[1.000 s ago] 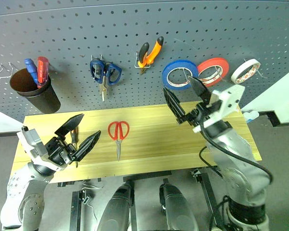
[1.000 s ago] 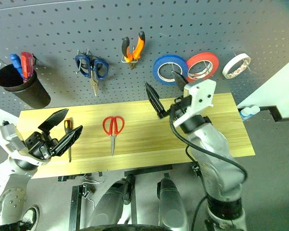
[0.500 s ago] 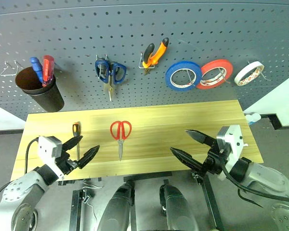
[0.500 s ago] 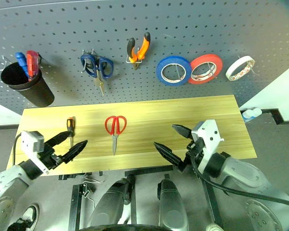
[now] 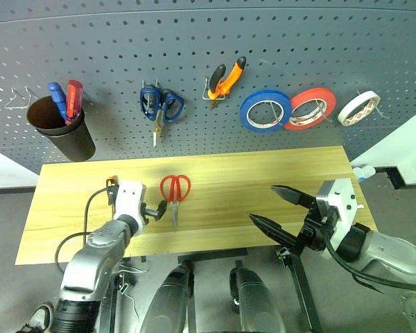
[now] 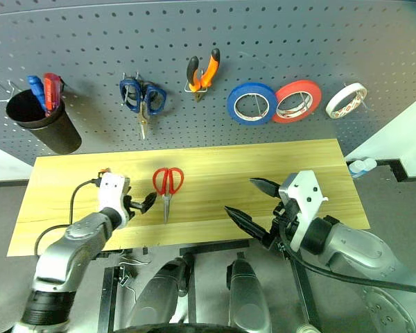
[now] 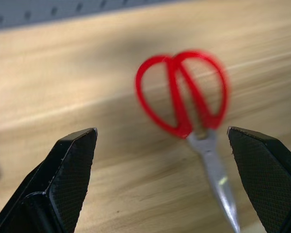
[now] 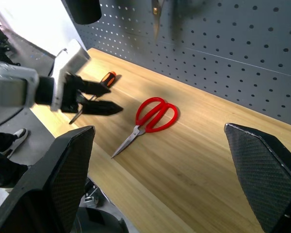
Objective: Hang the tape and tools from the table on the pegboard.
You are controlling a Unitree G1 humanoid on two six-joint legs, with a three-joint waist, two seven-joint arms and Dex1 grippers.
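left tool (image 7: 162, 184) now lower – open, facing scissors (image 7: 184, 97)

no readable text, label, brand, number or sign anywhere. reddish marks on inner core of whitish tape roll (image 5: 358, 108) on pegboard (image 5: 194, 41): too small to read as letters.
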